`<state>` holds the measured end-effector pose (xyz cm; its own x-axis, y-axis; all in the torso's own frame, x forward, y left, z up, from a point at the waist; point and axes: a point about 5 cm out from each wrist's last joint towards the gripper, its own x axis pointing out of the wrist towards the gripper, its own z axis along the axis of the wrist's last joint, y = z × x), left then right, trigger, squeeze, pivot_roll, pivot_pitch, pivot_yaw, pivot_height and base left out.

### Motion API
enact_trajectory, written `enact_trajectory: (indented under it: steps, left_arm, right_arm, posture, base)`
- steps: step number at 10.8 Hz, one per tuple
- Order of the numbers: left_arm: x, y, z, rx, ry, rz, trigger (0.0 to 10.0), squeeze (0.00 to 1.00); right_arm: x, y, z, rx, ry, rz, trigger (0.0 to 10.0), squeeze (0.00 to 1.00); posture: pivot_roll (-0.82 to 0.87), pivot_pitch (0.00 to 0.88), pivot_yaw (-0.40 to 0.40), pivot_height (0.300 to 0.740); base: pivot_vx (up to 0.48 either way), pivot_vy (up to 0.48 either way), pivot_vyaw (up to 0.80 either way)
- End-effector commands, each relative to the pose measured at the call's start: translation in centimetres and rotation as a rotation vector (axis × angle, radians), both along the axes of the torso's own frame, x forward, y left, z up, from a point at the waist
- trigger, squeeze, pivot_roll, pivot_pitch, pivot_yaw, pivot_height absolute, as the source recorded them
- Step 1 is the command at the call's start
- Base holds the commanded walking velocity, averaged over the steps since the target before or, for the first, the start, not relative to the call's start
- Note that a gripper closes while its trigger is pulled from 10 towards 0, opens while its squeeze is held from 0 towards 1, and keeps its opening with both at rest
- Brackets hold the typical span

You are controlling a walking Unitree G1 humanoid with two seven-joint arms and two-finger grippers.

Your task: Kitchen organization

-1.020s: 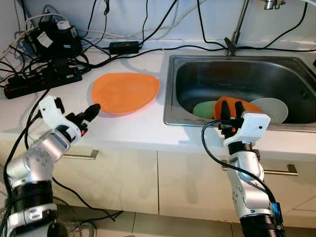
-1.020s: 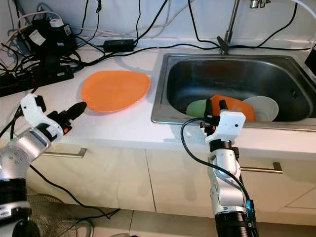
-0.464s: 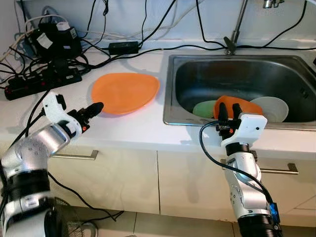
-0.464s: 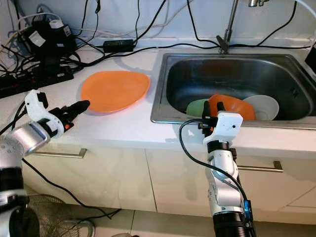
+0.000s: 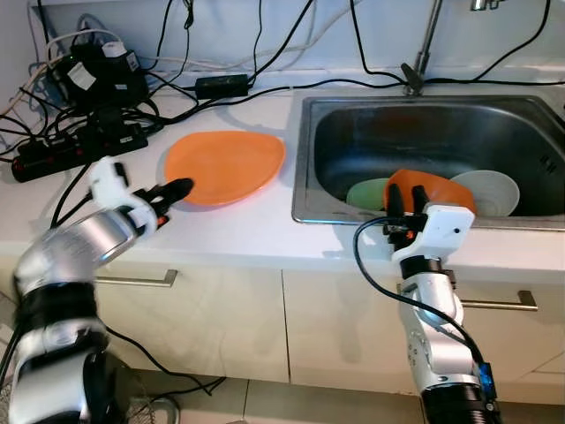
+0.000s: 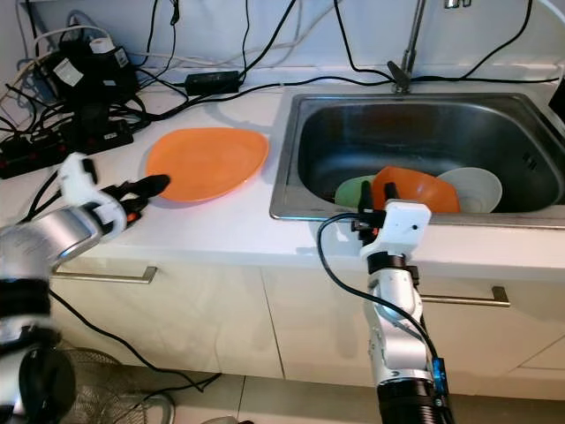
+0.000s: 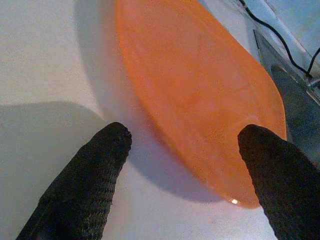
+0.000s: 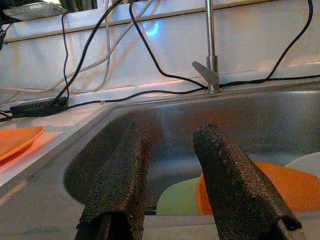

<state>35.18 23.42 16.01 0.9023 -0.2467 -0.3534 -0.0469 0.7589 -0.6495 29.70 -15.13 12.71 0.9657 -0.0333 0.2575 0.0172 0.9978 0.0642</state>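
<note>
The left tool (image 7: 182, 145) hovers low over the white bench (image 5: 238, 231), fingers spread apart around the near rim of the orange plate (image 5: 225, 165), while the right tool (image 8: 172, 175), fingers parted, points into the sink (image 5: 353, 132) at an orange bowl (image 5: 428, 187).

Black power strip (image 5: 75, 146) and tangled cables (image 5: 265, 53) — white countertop (image 5: 238, 230), tap (image 5: 424, 49)

White countertop (image 5: 238, 231) with inset steel sink (image 5: 327, 210) and faucet (image 5: 424, 49) against a pale wall, black cables and a power strip (image 5: 79, 146) at back left, cream cabinet doors with bar handles (image 5: 137, 280) below, tiled floor.
</note>
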Motion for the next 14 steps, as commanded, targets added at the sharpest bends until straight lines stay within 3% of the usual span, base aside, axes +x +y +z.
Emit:
enact_trajectory:
  steps: [1, 4, 6, 9, 12, 13, 14]
  left_arm:
    - [0.4, -0.5, -0.6, 0.019, 0.025, -0.015, 10.0, 0.00]
    - [1.7, -1.9, -0.7, 0.016, 0.015, -0.001, 10.0, 0.00]
    - [2.8, -4.0, -1.0, -0.014, 0.003, 0.003, 10.0, 0.00]
    - [3.4, -5.7, -1.5, -0.030, 0.004, 0.014, 10.0, 0.00]
    - [4.0, -8.1, -1.5, -0.177, -0.009, 0.054, 10.0, 0.00]
    - [4.0, -9.7, -1.6, -0.178, -0.014, -0.019, 10.0, 0.00]
    - [4.1, -9.7, -1.9, -0.178, 0.003, 0.020, 10.0, 0.00]
  right_arm:
    - [0.1, 0.4, 0.1, -0.002, -0.008, 0.012, 10.0, 0.00]
    - [0.0, 0.5, 0.1, 0.000, -0.009, 0.008, 10.0, 0.00]
    - [0.0, 0.7, 0.2, 0.003, -0.010, 0.016, 10.0, 0.00]
    - [0.0, 0.7, 0.2, 0.005, -0.005, 0.016, 10.0, 0.00]
    - [0.1, 1.0, 0.1, 0.007, 0.004, 0.026, 10.0, 0.00]
    - [0.1, 1.0, 0.2, 0.007, 0.002, 0.027, 10.0, 0.00]
    - [0.1, 0.8, 0.2, 0.006, 0.004, 0.022, 10.0, 0.00]
  posture:
    - [0.02, 0.000, 0.120, 0.740]
    - [0.00, 0.000, 0.124, 0.740]
    - [-0.02, 0.000, 0.122, 0.740]
    - [-0.02, 0.000, 0.113, 0.740]
    - [-0.02, 0.000, 0.101, 0.740]
    - [-0.02, 0.000, 0.099, 0.740]
    - [-0.02, 0.000, 0.097, 0.740]
  base:
    - [0.000, 0.000, 0.00]
    - [0.000, 0.000, 0.00]
    - [0.000, 0.000, 0.00]
    - [0.000, 0.000, 0.00]
    - [0.000, 0.000, 0.00]
    - [0.000, 0.000, 0.00]
    - [0.000, 0.000, 0.00]
